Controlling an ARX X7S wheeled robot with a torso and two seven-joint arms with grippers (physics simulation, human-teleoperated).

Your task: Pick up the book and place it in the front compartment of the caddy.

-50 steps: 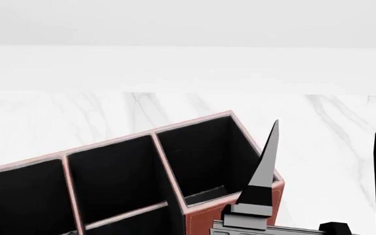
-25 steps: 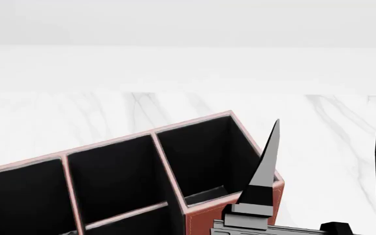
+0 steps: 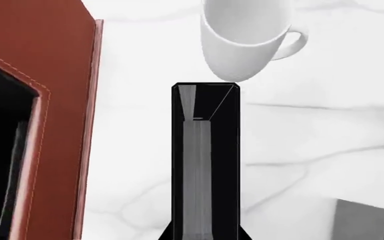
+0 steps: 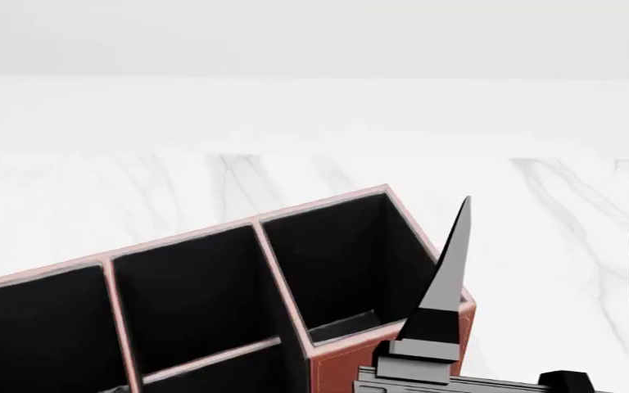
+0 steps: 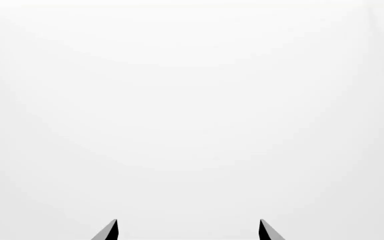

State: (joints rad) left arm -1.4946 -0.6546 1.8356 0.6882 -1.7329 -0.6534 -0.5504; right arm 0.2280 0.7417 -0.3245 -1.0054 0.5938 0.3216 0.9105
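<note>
- White mug [image 3: 245, 37] at the top centre of the left wrist view, handle pointing right.
- White marble table [image 4: 576, 213] with grey veins.
- Plain white wall [image 4: 314, 49] across the top of the head view.

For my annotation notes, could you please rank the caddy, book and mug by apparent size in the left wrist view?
1. caddy, cropped by the frame
2. book, nearest the camera, so enlarged
3. white mug, partly cut off

Caddy versus book is not close.

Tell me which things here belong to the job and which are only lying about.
Belong to the job:
book, held in the left gripper
caddy

Only lying about:
white mug
right gripper, open and empty
marble table
</note>
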